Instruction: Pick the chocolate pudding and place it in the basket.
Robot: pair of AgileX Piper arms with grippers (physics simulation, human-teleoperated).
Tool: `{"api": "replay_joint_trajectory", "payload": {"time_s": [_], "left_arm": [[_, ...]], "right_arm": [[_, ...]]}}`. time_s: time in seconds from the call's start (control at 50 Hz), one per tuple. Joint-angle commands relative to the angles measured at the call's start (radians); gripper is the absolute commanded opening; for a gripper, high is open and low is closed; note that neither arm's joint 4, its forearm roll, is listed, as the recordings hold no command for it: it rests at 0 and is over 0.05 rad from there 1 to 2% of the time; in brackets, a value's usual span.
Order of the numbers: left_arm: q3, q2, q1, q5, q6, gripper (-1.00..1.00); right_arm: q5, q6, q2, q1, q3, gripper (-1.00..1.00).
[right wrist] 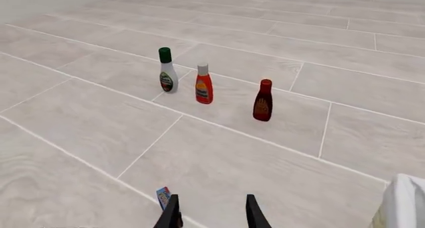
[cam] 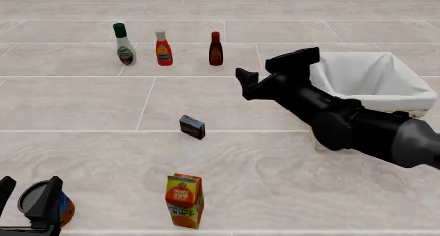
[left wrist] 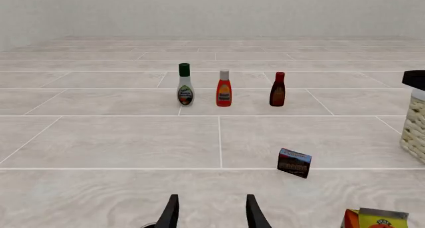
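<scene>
Right tool [cam: 249, 80]: at the end of the dark arm in the middle-right of the front view; its two fingers [right wrist: 171, 213] are spread apart in the right wrist view, and nothing is between them.
Left tool [cam: 28, 195]: in the lower left corner of the front view, partly cut by the frame edge; its fingers [left wrist: 169, 213] stand apart and hold nothing.
Hidden or cut off: right arm covers the near-left corner of the basket [cam: 385, 99]; in the left wrist view only one woven edge of the basket shows at the right border, and the orange juice carton [left wrist: 375, 219] is cut by the bottom edge; in the right wrist view the chocolate pudding [right wrist: 163, 196] is half behind one finger, only its blue edge is visible.
Hard to make out: labels on the bottles are too small to read; a round dark and orange part beside the left tool cannot be identified.
Right arm pose: enters from the lower right, stretched diagonally up and left, raised above the desk [cam: 275, 184].
Left arm pose: low, almost out of frame.
Chocolate pudding place: stands on the desk, centre of the front view, left of the basket and well apart from it, not touched by any tool.
Orange juice carton place: upright, lower centre, below the pudding.
Bottles: white dressing bottle [cam: 124, 44], orange sauce bottle [cam: 163, 48] and dark sauce bottle [cam: 216, 49] in a row, upper left.
</scene>
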Motion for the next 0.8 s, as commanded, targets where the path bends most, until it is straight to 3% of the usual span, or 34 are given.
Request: {"api": "replay_joint_trajectory", "payload": {"time_s": [0.02,0.8], "left_arm": [[0.0,0.0,0.0,0.0,0.0,1.0],[0.0,0.0,0.0,0.0,0.0,1.0]], "right_arm": [[-0.003,-0.01,0.046,0.04,-0.034,1.0],[0.019,-0.028,0.171,0.134,-0.137,1.0]]}}
